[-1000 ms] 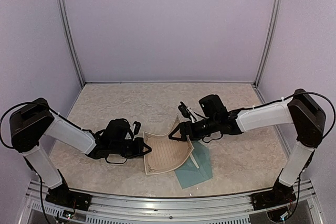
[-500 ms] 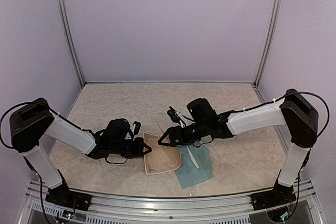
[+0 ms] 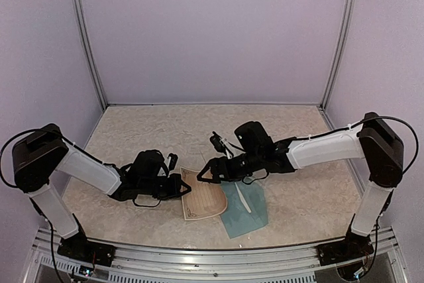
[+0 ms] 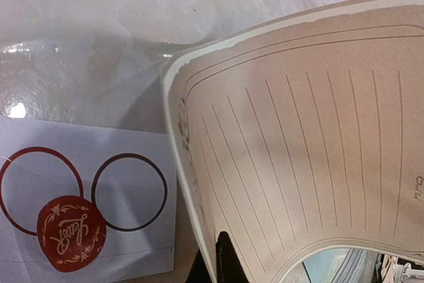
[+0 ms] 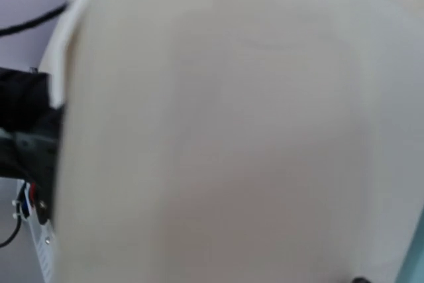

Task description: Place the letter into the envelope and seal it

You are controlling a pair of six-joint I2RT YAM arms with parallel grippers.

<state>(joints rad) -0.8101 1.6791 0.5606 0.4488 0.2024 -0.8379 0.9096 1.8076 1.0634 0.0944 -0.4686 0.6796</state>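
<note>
Since a second ago, the right pincer (image 3: 203, 175) has been carried leftward across the worktop (image 3: 152, 130), and the letter (image 3: 204, 202), whose right edge was then lifted in a high arch, has been lowered into a shallower curl. The letter is a cream sheet of thin paper, ruled with fine lines inside an ornamental border and rounded at its corners. Its left edge is pinched in the left pincer (image 3: 180, 187), which is clamped tight on the paper. The right pincer is seen above the far edge of the sheet with its jaws spread wide. Whether the paper is touched by them cannot be told, since the right wrist view is filled by a blurred pale surface. The envelope (image 3: 248, 215), flat, teal and matte, lies at the near middle of the speckled, stone-patterned worktop. Its left part is overlapped by the right part of the letter. In the left wrist view a white card (image 4: 132, 243) is seen lying left of the sheet. It is printed with dark ring outlines, and a round red sticker (image 4: 69, 242) with cream lettering sits on it.
</note>
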